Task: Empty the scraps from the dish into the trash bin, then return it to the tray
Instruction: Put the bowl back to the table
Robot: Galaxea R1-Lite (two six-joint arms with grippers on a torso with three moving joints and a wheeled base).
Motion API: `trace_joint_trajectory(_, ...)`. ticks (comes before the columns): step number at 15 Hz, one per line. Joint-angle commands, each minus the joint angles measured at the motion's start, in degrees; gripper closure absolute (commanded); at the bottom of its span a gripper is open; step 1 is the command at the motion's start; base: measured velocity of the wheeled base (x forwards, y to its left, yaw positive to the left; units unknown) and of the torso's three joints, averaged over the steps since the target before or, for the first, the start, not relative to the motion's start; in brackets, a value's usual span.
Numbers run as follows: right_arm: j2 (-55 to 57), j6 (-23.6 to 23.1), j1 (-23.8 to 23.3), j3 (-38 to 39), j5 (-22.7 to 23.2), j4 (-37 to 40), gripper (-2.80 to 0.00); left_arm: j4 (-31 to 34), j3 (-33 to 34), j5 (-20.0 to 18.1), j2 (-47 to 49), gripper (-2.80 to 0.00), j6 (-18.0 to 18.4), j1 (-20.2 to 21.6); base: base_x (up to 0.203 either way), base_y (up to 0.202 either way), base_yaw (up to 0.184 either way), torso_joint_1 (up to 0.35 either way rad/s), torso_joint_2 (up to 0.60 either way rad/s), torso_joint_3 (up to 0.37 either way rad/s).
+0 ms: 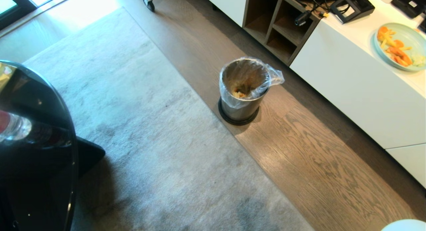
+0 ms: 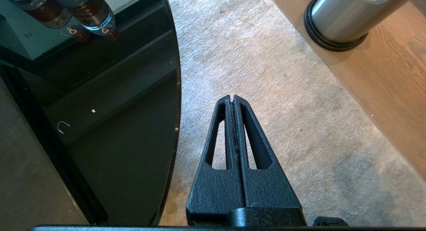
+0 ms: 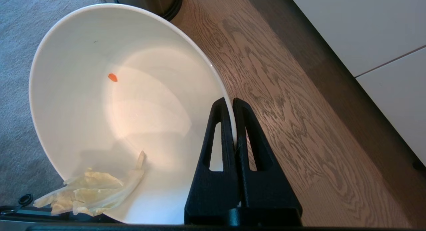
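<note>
Clamped tight on the rim of the tilted white dish [image 3: 109, 101], the right claw [image 3: 233, 106] holds it above the wood floor [image 3: 299, 124], pale scraps [image 3: 90, 194] clinging at its lip, near the trash bin [image 1: 242, 91].

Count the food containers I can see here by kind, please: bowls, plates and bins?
White bowls: 1, the dish clamped at its rim by the right end effector.
Blue-green plates: 1, the plate with orange and yellow food on the white cabinet.
Steel bins: 1, the trash bin.
Total: 3
</note>
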Motion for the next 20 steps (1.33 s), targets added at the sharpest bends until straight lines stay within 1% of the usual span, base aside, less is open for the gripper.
trace_joint_trajectory(1, 0.05, 0.02, 0.00, 0.00, 0.03, 0.04, 0.00, -0.07, 0.00, 0.02, -0.02, 0.00, -0.04, 0.00, 0.000, 0.000, 0.000, 0.000, 0.00, 0.000)
trace_joint_trajectory(13, 0.05, 0.02, 0.00, 0.00, 0.03, 0.04, 0.00, 0.02, 0.00, 0.02, -0.02, 0.00, -0.13, 0.00, 0.000, 0.000, 0.000, 0.000, 0.00, 0.000)
trace_joint_trajectory(20, 0.05, 0.02, 0.00, 0.00, 0.03, 0.04, 0.00, -0.03, 0.00, 0.02, -0.02, 0.00, -0.04, 0.00, -0.178, 0.000, -0.001, 0.004, 0.00, 0.004)
